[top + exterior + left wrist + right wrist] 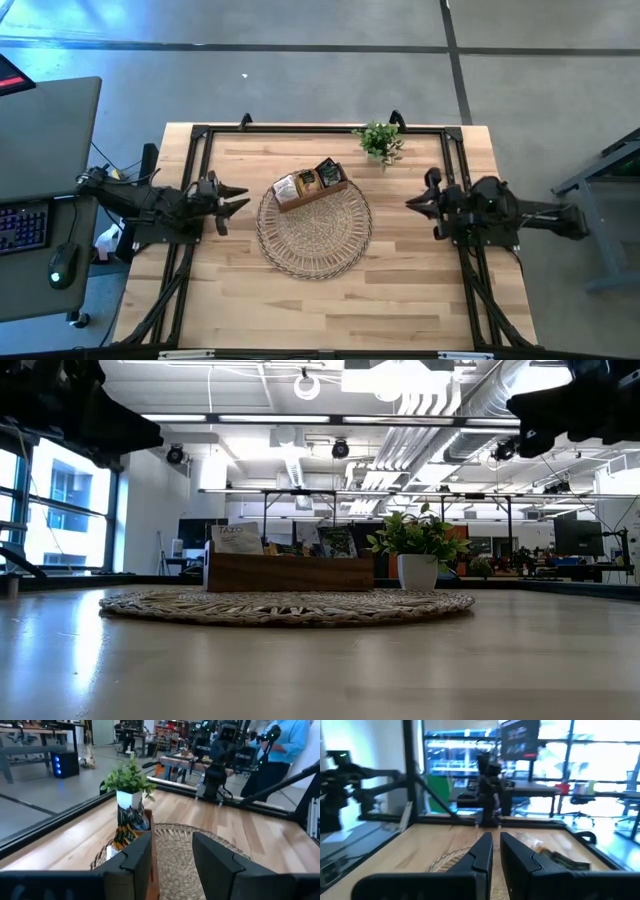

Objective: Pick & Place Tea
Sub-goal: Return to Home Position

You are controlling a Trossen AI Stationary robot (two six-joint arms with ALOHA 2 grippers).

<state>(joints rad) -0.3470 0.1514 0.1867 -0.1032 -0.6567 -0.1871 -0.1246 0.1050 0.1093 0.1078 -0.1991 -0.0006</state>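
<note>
— While the left gripper [240, 197] hangs at the left side of the table [400, 290] and the right gripper [410, 203] at the right side, where are the tea packets [308, 181]?
— Standing in the wooden tray [300, 203] on the far rim of the woven mat [315, 240], mid-table, between the two and well apart from each
— And the fingers [135, 860]?
— Left ones partly open, empty; right ones nearly closed, a thin gap, holding nothing

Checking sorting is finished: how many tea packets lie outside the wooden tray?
0. All visible tea packets stand in the wooden tray; others may be hidden. The left gripper and right gripper hover at the table's sides.
</note>
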